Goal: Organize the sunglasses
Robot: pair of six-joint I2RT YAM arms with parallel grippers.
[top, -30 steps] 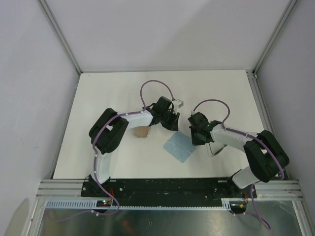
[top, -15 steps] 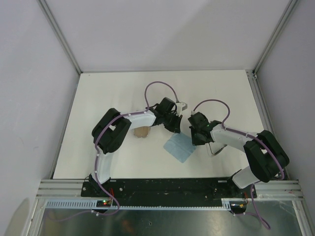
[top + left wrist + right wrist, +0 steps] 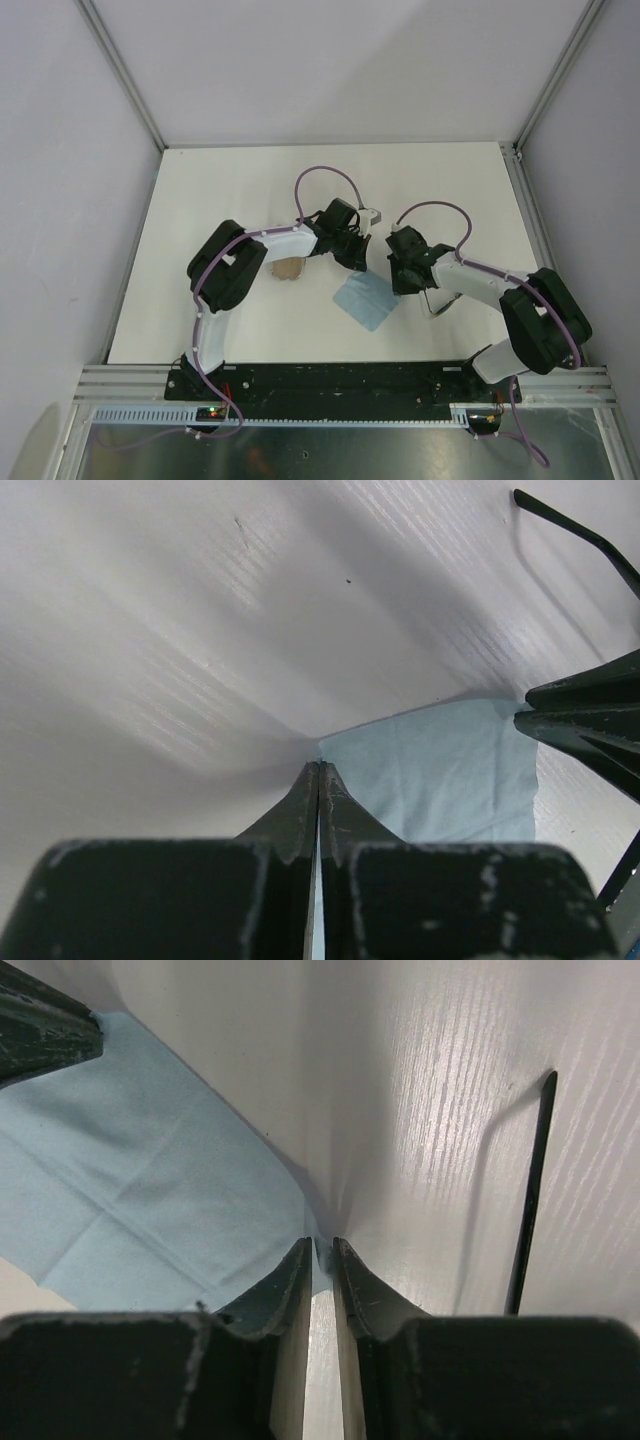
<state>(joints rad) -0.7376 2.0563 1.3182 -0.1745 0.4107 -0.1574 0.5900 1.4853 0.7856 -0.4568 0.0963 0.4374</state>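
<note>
left end effector (image 3: 318, 772) just clamped onto light blue cloth (image 3: 440, 780) corner | right end effector (image 3: 320, 1250) opens slightly at another corner | sunglasses (image 3: 530, 1190) untouched; cloth likely gets moved first

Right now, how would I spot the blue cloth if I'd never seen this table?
Find the white table, then the spot where the left claw and right claw nearly meet. The cloth lies between them. It's the only light blue square; the case nearby is beige.
</note>
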